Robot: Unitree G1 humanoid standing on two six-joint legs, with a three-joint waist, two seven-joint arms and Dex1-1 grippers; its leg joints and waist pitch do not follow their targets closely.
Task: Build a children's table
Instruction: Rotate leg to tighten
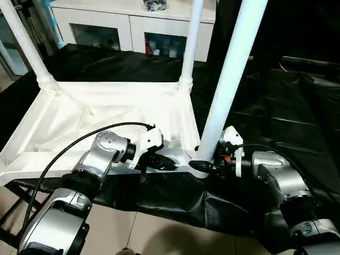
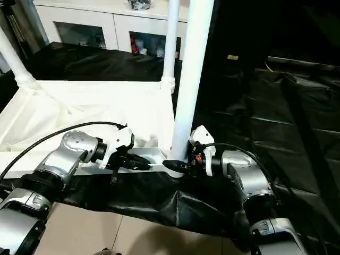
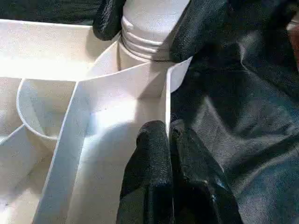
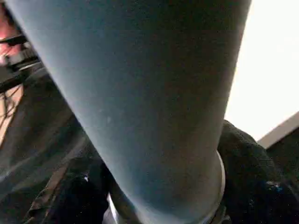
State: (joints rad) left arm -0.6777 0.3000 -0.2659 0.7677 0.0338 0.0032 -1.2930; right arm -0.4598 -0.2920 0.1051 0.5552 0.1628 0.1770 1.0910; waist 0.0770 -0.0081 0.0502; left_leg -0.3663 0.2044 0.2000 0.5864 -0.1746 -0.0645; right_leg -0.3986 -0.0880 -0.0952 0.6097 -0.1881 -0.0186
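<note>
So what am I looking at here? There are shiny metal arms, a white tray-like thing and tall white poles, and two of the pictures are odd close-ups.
The silver arms belong to a humanoid robot. Two pictures come from cameras in its head, looking down over its forearms; the two close-ups come from a camera on each wrist.

The white "tray" is a children's table top lying upside down on a surface draped in black sheeting, ribs facing up. The poles are its legs: two stand in the far corner sockets, and a third leg stands in the near corner.

The left gripper, its two black fingers shut, pinches the table's near rim. The right gripper has its fingers around the base of that third leg, just above the socket.

Behind stands a white cabinet with glass fronts.
</note>
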